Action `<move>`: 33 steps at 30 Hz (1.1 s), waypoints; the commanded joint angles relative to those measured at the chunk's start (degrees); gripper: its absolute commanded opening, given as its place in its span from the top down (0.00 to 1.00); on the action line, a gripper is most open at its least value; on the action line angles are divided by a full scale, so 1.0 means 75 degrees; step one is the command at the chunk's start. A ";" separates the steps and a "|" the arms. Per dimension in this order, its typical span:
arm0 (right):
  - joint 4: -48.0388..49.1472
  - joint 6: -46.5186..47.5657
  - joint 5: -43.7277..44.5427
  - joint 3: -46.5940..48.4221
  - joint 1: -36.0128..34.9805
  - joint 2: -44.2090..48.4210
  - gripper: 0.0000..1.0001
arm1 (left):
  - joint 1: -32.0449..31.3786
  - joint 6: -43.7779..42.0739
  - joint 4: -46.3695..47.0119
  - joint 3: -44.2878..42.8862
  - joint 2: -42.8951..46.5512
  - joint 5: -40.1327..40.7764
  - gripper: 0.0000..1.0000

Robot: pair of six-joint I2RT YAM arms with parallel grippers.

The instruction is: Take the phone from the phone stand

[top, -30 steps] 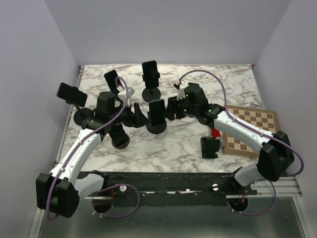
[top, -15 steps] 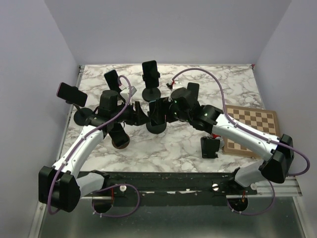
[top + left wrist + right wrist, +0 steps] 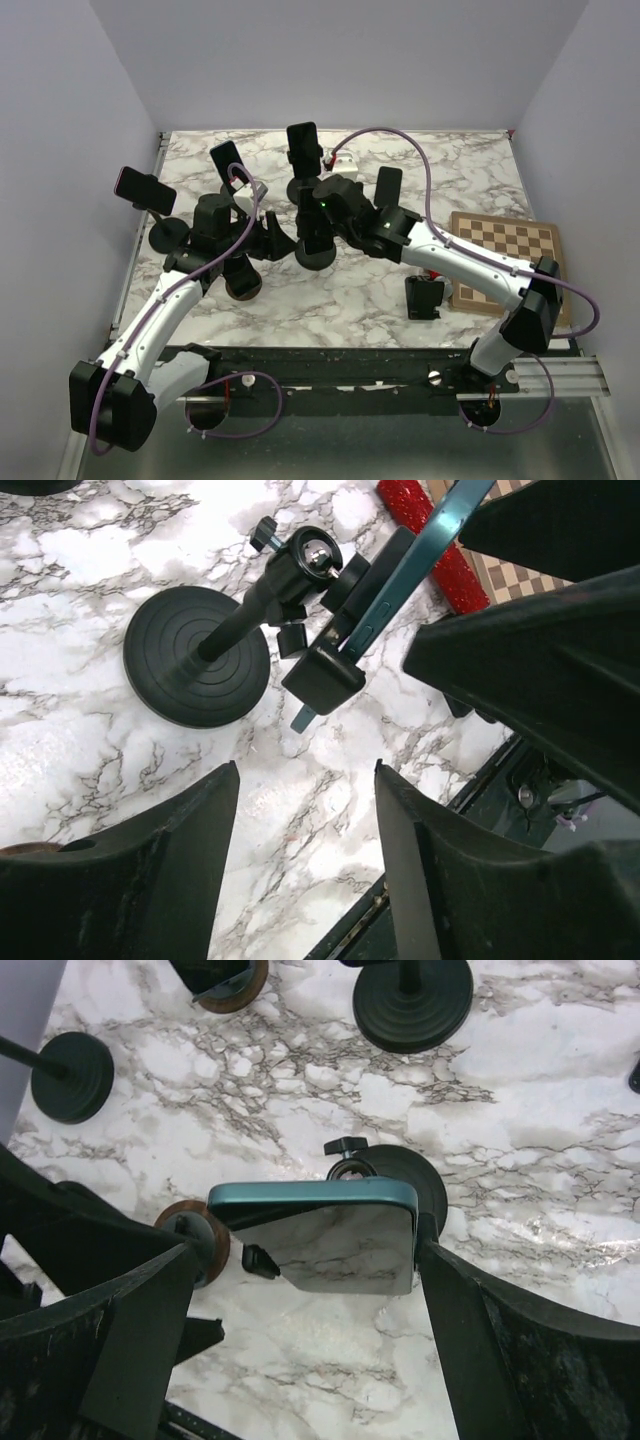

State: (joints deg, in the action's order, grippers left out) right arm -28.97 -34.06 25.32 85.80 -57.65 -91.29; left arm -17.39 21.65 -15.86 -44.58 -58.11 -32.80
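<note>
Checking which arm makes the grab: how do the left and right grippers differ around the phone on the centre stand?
The right gripper straddles the phone, a finger beside each side edge; the left gripper has only the bare marble table between its fingers. The right gripper comes at the phone from above; the left gripper faces the stand from the side, apart from it. Both are open; contact with the phone cannot be told.

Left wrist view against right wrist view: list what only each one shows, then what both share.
Only left wrist: the stand's stem, a red glitter stick and the checkerboard's corner. Only right wrist: the screen face-on, and a neighbouring stand's base. Both: the teal phone, the stand's round base and the marble table.
</note>
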 commanded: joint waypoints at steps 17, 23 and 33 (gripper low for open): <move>0.0295 0.0392 0.1467 0.0415 -0.0084 -0.0910 0.23 | -0.0037 -0.0074 0.0091 0.0024 0.0259 0.0646 0.20; 0.0300 0.0370 0.1573 0.0472 -0.0083 -0.0992 0.19 | -0.0037 -0.0074 0.0166 0.0047 0.0260 0.0583 0.26; 0.0902 0.0970 0.1652 -0.0152 -0.0046 -0.0703 0.89 | -0.0037 0.0142 0.0592 0.0096 0.0042 0.0062 0.40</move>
State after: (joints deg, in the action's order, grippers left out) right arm -25.87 -30.57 35.14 87.72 -58.22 -97.12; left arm -17.39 21.74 -15.09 -44.47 -56.86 -29.28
